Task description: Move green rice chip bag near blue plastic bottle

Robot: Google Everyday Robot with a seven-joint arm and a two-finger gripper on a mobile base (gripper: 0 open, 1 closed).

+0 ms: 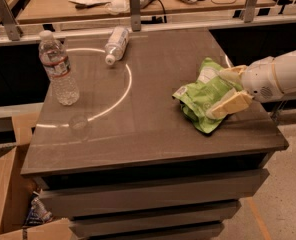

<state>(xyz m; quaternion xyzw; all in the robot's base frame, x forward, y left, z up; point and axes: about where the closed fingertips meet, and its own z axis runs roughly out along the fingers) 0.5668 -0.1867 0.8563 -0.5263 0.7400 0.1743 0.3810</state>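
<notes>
The arm [283, 76] reached in level from beyond the right edge of the table [153, 129], its gripper [217, 94] closing on the green rice chip bag [200, 96] with two pale fingers near that edge, well apart from the blue plastic bottle [116, 44] lying by the far edge.

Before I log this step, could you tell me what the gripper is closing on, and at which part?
The gripper is closing on the green rice chip bag at its right edge, over the right side of the table.
</notes>
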